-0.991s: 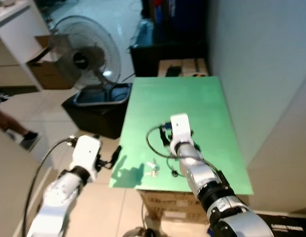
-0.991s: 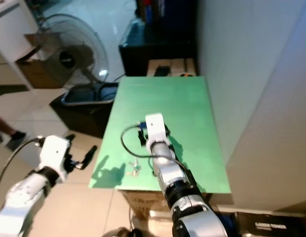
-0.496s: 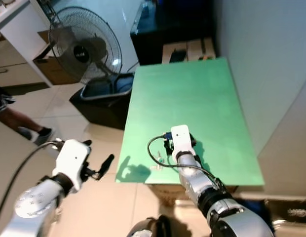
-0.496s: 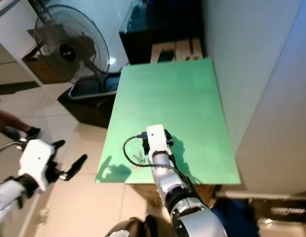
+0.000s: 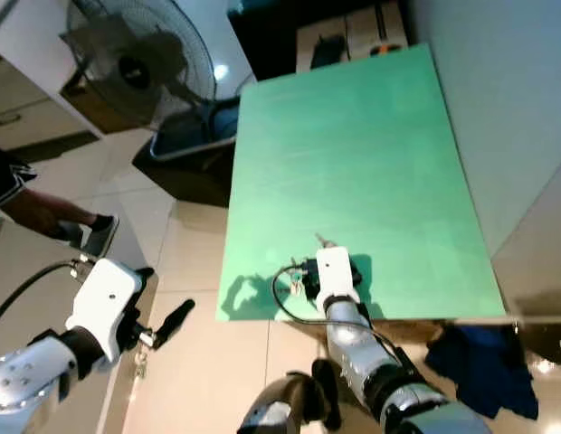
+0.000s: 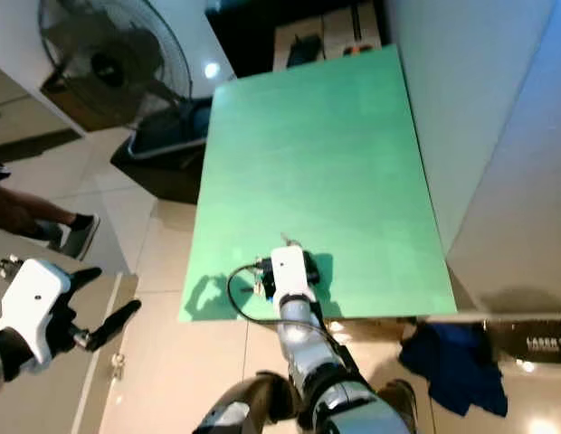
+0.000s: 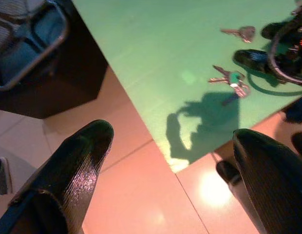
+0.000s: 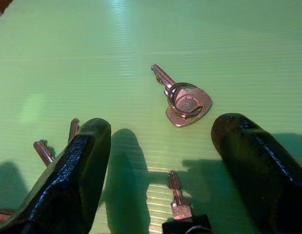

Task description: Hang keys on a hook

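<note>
Several loose keys lie on the green table [image 5: 353, 145] near its front edge. A single key with a ring [image 8: 186, 101] rests just ahead of my right gripper [image 8: 160, 146], which hovers low over the table, open, with its black fingers [image 8: 78, 165] on either side of another key [image 8: 178, 200]. A small bunch with a teal tag [image 7: 232, 78] lies to its left, also visible as keys [image 5: 297, 285]. My left gripper [image 5: 163, 294] hangs open over the floor, left of the table and apart from the keys. No hook can be made out.
A standing fan [image 5: 127, 68] and a black bin [image 5: 194, 149] stand at the table's far left. A person's leg and shoe [image 5: 81, 231] are on the tiled floor at left. A wall runs along the right, with blue cloth [image 5: 480, 362] on the floor below it.
The camera has tilted downward. My right gripper has come back toward the table's front edge and now sits among the keys. My left arm has stayed off the table's left side.
</note>
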You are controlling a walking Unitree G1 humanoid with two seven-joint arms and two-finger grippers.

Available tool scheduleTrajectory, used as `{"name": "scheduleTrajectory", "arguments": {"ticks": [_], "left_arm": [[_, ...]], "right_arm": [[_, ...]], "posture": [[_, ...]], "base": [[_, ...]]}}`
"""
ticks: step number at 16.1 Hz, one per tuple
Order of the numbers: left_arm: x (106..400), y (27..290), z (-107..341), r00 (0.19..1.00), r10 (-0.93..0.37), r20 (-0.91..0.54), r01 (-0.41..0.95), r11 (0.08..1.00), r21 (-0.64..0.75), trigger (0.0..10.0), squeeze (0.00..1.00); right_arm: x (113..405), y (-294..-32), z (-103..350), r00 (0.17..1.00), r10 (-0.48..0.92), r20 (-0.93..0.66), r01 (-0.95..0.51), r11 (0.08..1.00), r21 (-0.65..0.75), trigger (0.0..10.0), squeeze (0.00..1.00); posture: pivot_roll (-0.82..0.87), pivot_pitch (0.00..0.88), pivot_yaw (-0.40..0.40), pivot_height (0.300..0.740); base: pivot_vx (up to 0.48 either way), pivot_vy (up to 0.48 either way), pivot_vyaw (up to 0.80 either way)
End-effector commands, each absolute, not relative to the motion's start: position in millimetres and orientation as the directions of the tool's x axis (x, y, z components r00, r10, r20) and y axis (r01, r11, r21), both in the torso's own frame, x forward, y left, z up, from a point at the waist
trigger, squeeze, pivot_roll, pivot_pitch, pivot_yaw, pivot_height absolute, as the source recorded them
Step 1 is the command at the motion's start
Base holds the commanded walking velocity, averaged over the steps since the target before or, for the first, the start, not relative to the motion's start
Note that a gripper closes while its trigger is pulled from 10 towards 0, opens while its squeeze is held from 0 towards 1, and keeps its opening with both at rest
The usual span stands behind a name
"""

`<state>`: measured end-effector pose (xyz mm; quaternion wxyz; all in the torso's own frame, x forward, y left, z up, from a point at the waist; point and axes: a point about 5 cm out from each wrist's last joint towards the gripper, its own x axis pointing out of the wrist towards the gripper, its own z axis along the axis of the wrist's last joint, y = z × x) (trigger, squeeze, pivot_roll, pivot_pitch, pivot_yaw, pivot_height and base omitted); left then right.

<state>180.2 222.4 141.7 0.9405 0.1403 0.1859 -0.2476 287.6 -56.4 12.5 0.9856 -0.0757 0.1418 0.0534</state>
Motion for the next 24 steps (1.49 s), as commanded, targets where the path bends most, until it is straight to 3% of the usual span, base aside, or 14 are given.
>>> {"name": "scheduleTrajectory", "arguments": {"ticks": [1,5,7,12,16,24], "left_arm": [[176,231,144,0.804,-0.383,-0.456,0.503,0.846,0.178,10.0,0.00],[176,229,146,0.782,-0.410,-0.470,0.527,0.837,0.148,10.0,0.00],[175,225,146,0.758,-0.431,-0.489,0.550,0.826,0.124,10.0,0.00],[170,210,149,0.750,-0.455,-0.480,0.556,0.827,0.086,10.0,0.00],[158,195,147,0.780,-0.429,-0.456,0.495,0.869,0.028,10.0,0.00],[161,185,139,0.797,-0.416,-0.439,0.461,0.887,-0.003,10.0,0.00]], "right_arm": [[261,3,9,0.915,0.204,-0.348,-0.225,0.974,-0.021,10.0,0.00],[258,-2,4,0.915,0.163,-0.369,-0.190,0.981,-0.038,10.0,0.00],[251,-7,-3,0.915,0.141,-0.377,-0.176,0.982,-0.061,0.0,0.00],[247,-24,-7,0.933,0.087,-0.349,-0.121,0.990,-0.076,0.0,0.00],[252,-37,5,0.969,0.038,-0.245,-0.057,0.996,-0.074,0.0,0.00],[249,-31,37,0.994,0.082,-0.077,-0.090,0.989,-0.114,0.0,0.00]], "posture": [[0.12,0.368,0.400,0.740],[0.11,0.378,0.400,0.740],[0.10,0.414,0.400,0.740],[0.10,0.505,0.393,0.740],[0.10,0.563,0.308,0.740],[0.06,0.505,0.273,0.740]], "base": [[0.000,0.000,0.00],[0.000,0.000,0.00],[0.000,0.000,0.00],[0.000,0.000,0.00],[0.000,0.000,0.00],[0.000,0.000,0.00]]}}
